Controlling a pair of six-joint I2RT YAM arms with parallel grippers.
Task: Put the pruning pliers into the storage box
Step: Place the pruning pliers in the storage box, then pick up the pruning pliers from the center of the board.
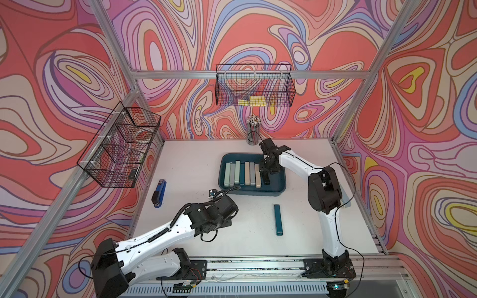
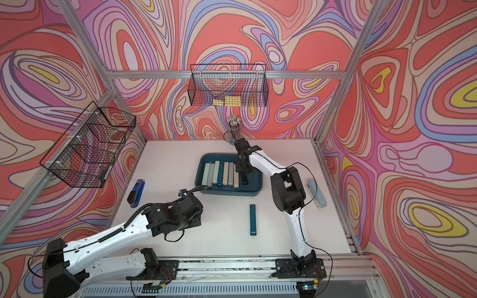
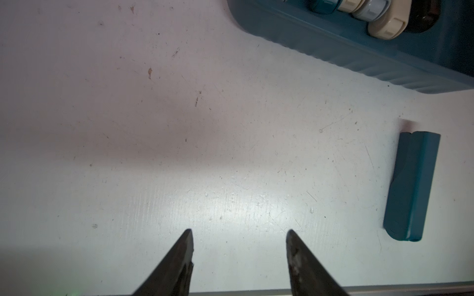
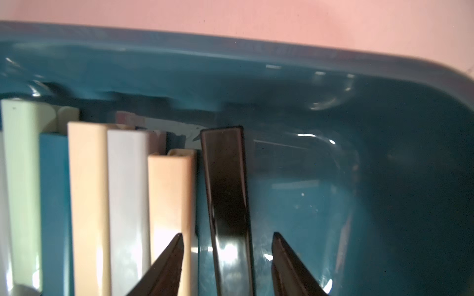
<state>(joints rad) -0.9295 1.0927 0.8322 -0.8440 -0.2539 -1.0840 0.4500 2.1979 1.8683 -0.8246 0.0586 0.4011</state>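
Pliers (image 4: 227,189), black, lie in the storage box (image 4: 389,123) between the right gripper's (image 4: 227,233) parted jaws.

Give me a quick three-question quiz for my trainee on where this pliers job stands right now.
1. True or false: the right tool is clamped on the black pruning pliers.
2. How many pruning pliers lie outside the storage box?
3. The left tool is: A, open over bare table; B, shut on a pruning pliers; C, inside the storage box.

Key
1. False: its jaws stand clear of the black pruning pliers on both sides, and that one lies in the box.
2. One, the dark teal pruning pliers on the table.
3. A.
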